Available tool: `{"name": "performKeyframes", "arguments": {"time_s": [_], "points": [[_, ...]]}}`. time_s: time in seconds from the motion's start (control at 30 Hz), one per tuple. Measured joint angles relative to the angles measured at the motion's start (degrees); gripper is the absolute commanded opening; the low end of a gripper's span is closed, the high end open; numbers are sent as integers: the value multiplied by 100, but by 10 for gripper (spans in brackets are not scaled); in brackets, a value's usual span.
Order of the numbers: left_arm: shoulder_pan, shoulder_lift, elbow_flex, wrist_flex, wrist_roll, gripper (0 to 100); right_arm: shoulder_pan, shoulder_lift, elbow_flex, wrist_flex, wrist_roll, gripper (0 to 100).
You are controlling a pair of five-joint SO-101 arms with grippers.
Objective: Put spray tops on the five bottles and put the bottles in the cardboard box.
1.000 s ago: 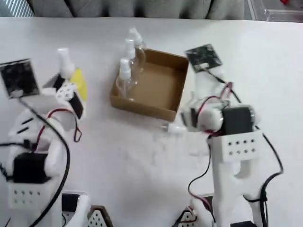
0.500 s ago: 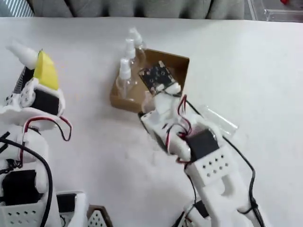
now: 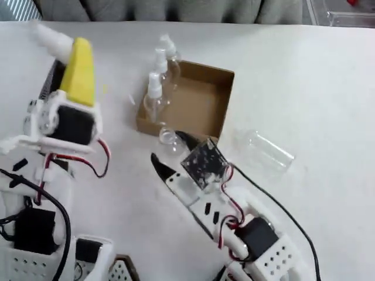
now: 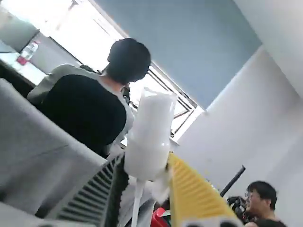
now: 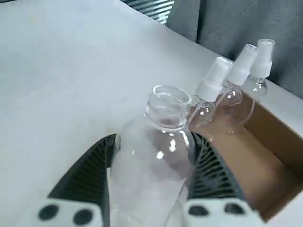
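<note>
My left gripper [image 3: 61,50], with one yellow finger [image 3: 79,70], is raised at the far left and shut on a white spray top [image 3: 48,37]; the left wrist view shows that spray top [image 4: 149,137] pinched upright between the fingers [image 4: 189,189]. My right gripper [image 3: 169,147], just in front of the cardboard box [image 3: 220,111], is shut on a clear bottle [image 3: 168,137] with an open neck. In the right wrist view this bottle [image 5: 156,156] sits between the black fingers [image 5: 94,170]. Three capped bottles [image 3: 155,96] stand along the box's left wall. Another uncapped bottle [image 3: 266,151] lies right of the box.
The brown box interior [image 5: 265,156] lies just beyond the held bottle, with the capped bottles [image 5: 232,85] at its edge. White table [image 3: 316,82] stretches to the right and behind the box. Arm bases and cables [image 3: 258,234] crowd the near edge.
The right arm swung from the box's right side across its front and now holds the open bottle near the front left corner. The left arm lifted the spray top up and away.
</note>
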Motion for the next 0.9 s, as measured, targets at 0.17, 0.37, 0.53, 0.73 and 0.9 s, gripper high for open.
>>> {"name": "performKeyframes", "arguments": {"time_s": [0.17,0.37,0.53,0.73,0.9], "points": [[923,0,0,-220,-1503,20,-35,-545,334,-9,0,15],[1292,0,0,-220,-1785,20,-26,-897,396,-9,0,15],[1345,-9,334,-659,-1785,20,-35,-1029,510,-26,0,15],[1363,0,897,-1204,-1785,20,-35,-1213,659,-26,0,15],[1345,0,897,-1240,-1292,20,-35,-1248,730,-26,0,15]]}}
